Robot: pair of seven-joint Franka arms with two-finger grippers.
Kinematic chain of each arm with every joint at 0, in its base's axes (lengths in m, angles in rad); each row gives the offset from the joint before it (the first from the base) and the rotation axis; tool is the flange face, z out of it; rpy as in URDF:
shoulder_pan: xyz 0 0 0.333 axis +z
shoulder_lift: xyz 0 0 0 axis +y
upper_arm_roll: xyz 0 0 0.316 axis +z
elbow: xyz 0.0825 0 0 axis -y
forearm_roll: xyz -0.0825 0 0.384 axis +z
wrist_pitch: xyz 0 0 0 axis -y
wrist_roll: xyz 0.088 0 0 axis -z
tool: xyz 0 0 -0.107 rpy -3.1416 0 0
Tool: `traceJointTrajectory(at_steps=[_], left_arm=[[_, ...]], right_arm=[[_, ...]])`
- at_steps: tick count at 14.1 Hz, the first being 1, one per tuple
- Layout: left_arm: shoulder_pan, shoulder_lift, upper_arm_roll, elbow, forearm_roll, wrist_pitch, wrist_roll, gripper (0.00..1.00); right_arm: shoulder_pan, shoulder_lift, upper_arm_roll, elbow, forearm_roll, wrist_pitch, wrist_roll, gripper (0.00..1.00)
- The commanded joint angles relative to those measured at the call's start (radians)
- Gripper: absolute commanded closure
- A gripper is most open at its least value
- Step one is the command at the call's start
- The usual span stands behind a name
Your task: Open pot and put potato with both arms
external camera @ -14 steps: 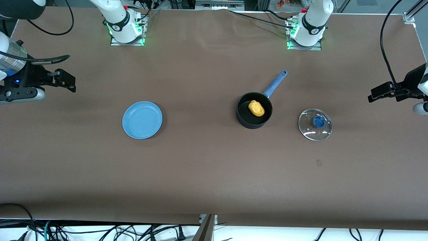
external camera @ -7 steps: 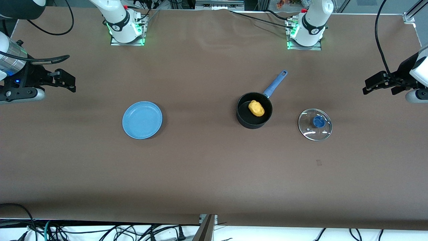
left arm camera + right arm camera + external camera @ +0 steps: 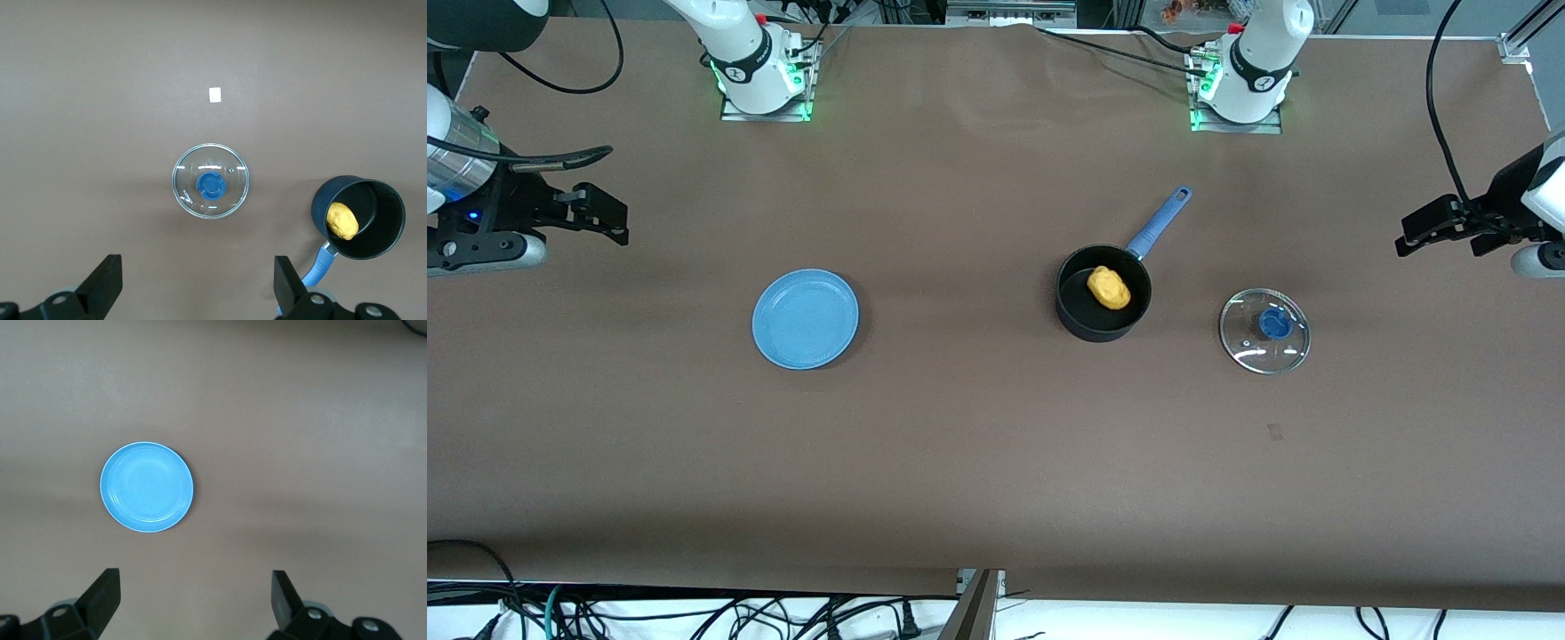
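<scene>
Front view: potato [image 3: 1109,287] sits in the pot [image 3: 1103,293] — glass lid [image 3: 1264,330] lies flat on the table [image 3: 996,444] beside it, toward the left arm's end. Blue plate [image 3: 806,318] lies toward the right arm's end. Left gripper [image 3: 1432,229] and right gripper [image 3: 600,213] hang over the table's ends.

Left wrist view: fingers [image 3: 101,288] spread wide, lid and pot below.

Right wrist view: fingers [image 3: 100,598] apart, holding nothing — plate below.
</scene>
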Motion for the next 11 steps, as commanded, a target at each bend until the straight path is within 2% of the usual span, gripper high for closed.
traceJointTrajectory(at_steps=[1,4,11], left_arm=[[-0.008,0.036,0.008,0.039,-0.003,0.005,0.014,0.0],[-0.003,0.06,0.01,0.072,-0.004,0.005,0.016,0.0],[-0.011,0.071,0.004,0.072,-0.003,0.005,0.013,0.0]], right_arm=[[-0.009,-0.009,0.005,-0.008,-0.001,0.008,-0.014,0.0],[-0.012,-0.009,0.005,-0.008,-0.001,0.01,-0.014,0.0],[-0.015,-0.009,0.003,-0.008,0.001,0.01,-0.02,0.0]])
